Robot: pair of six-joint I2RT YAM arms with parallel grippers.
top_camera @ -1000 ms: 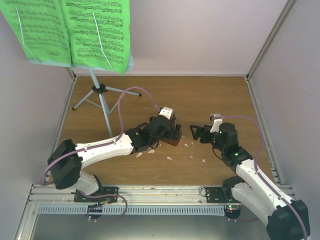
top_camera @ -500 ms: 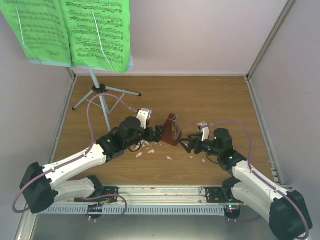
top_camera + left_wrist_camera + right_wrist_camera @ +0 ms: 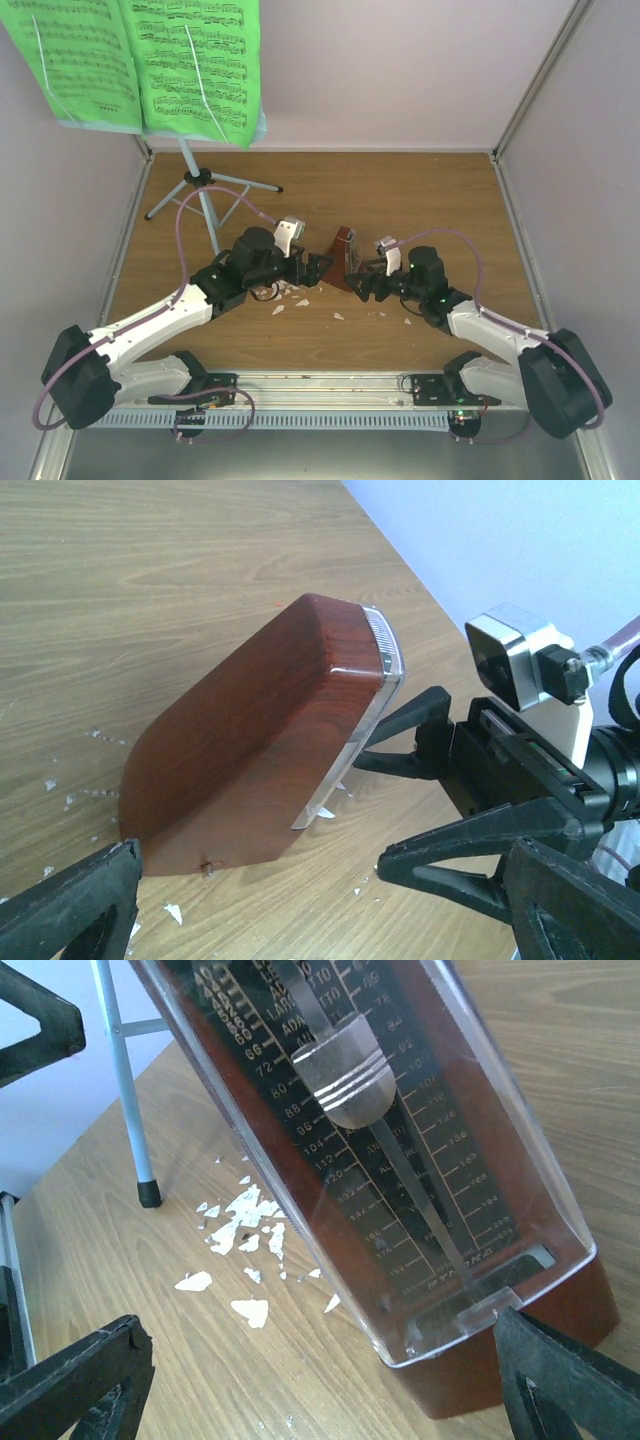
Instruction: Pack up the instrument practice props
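The reddish-brown pyramid metronome [image 3: 343,257] stands on the wooden floor between my two grippers. Its clear front cover faces the right wrist view [image 3: 400,1150]; its wooden back shows in the left wrist view [image 3: 260,740]. My left gripper [image 3: 318,268] is open and empty just left of it [image 3: 300,905]. My right gripper [image 3: 362,284] is open, its jaws in front of the metronome's clear cover. The pale blue music stand [image 3: 205,215] stands at the back left on grey tripod legs. It holds the green sheet music [image 3: 140,60].
White crumbs [image 3: 290,295] lie scattered round the metronome and also show in the right wrist view [image 3: 240,1225]. One stand leg [image 3: 125,1090] ends close behind them. Grey walls enclose the floor on the left, back and right.
My left gripper has moved a little to the left. My right gripper has moved left up to the metronome's base.
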